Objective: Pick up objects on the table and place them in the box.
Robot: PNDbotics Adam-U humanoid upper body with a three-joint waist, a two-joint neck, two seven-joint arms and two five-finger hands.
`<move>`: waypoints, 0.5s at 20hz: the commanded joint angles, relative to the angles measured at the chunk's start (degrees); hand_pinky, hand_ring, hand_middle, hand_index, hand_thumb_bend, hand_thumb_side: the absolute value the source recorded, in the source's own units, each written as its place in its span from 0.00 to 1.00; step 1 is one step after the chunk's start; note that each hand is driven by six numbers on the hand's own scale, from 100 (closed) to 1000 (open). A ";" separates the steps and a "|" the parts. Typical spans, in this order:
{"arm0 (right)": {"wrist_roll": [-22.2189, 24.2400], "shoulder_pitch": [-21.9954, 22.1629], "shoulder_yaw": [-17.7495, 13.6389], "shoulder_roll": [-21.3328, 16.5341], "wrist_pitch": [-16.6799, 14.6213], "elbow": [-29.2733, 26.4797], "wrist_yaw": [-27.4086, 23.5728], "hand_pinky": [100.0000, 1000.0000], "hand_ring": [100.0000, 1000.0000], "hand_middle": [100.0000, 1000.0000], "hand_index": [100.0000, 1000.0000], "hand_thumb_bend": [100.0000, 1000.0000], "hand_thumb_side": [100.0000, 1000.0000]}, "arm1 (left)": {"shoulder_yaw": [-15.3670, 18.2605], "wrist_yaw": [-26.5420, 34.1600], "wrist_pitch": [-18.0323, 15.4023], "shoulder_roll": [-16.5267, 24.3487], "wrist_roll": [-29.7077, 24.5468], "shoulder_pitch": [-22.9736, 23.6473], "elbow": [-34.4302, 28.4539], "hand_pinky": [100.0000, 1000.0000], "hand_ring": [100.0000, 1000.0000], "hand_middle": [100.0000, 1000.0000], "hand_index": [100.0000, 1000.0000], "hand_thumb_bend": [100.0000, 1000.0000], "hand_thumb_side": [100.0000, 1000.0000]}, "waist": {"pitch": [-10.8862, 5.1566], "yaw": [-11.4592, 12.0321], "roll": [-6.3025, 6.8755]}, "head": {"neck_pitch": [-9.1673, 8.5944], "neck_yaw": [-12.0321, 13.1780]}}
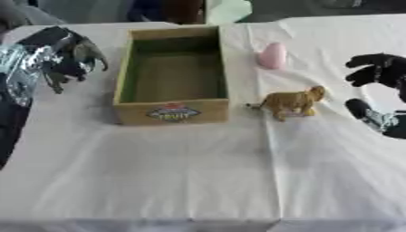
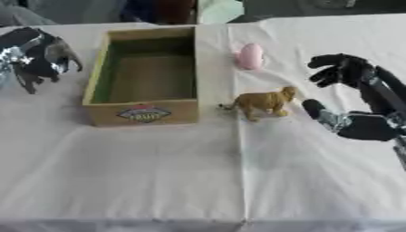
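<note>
White cloth carries a tan, four-legged lion figure (image 1: 292, 102) standing upright.

Your open box (image 1: 172, 105) sits on the white tabletop (image 1: 158, 172), its labelled end toward you. Just right of its near corner stands a tan toy lion (image 1: 293, 102); a pink egg-shaped thing (image 1: 272, 55) lies farther back. Your right robot hand (image 1: 379, 72) hangs beside the lion, fingers curled and thumb spread, holding nothing. Your left robot hand (image 1: 67, 54) hangs left of the box, fingers holding a toy elephant.
</note>
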 commanded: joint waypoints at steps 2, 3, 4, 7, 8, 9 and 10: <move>-0.06 -0.42 -0.44 -0.91 -0.01 -0.24 -0.22 0.67 0.71 0.76 0.86 0.29 0.34 | -1.47 2.06 -1.00 0.98 -0.96 -2.96 -6.39 0.50 0.35 0.33 0.63 0.00 0.21 | -1.37 -0.01 -0.03 | 0.29 -0.13; 0.01 -0.43 -0.40 -0.87 -0.02 -0.20 -0.23 0.67 0.71 0.76 0.86 0.29 0.34 | -1.98 2.42 -1.30 0.29 -1.12 -3.37 -7.51 0.50 0.35 0.33 0.63 0.00 0.22 | -1.44 -0.05 -0.02 | 0.29 -0.07; 0.07 -0.45 -0.36 -0.83 -0.02 -0.17 -0.26 0.67 0.71 0.76 0.86 0.29 0.34 | -2.61 2.70 -1.64 -0.50 -1.32 -3.73 -8.61 0.51 0.35 0.33 0.63 0.00 0.22 | -1.48 -0.08 -0.01 | 0.29 -0.05; 0.35 -0.63 -0.13 -0.69 -0.03 -0.12 -0.40 0.67 0.71 0.76 0.86 0.29 0.34 | -4.56 2.92 -2.66 -3.06 -2.37 -4.53 -10.83 0.51 0.36 0.33 0.63 0.00 0.23 | -1.57 -0.29 0.02 | 0.29 0.08; 0.48 -0.73 -0.03 -0.64 -0.03 -0.09 -0.46 0.67 0.71 0.76 0.86 0.29 0.34 | -5.08 2.77 -2.93 -4.05 -2.67 -4.76 -11.17 0.51 0.36 0.33 0.63 0.00 0.23 | -1.60 -0.44 0.03 | 0.29 0.22; 0.59 -0.82 0.05 -0.58 -0.03 -0.06 -0.52 0.67 0.71 0.76 0.86 0.29 0.34 | -5.52 2.47 -3.15 -5.10 -2.86 -4.95 -11.36 0.51 0.36 0.33 0.63 0.00 0.23 | -1.61 -0.61 0.03 | 0.29 0.39; 0.68 -0.89 0.11 -0.54 -0.03 -0.04 -0.59 0.67 0.71 0.76 0.86 0.29 0.34 | -5.91 2.08 -3.35 -6.03 -3.00 -5.08 -11.39 0.51 0.36 0.33 0.63 0.00 0.23 | -1.60 -0.76 0.01 | 0.29 0.50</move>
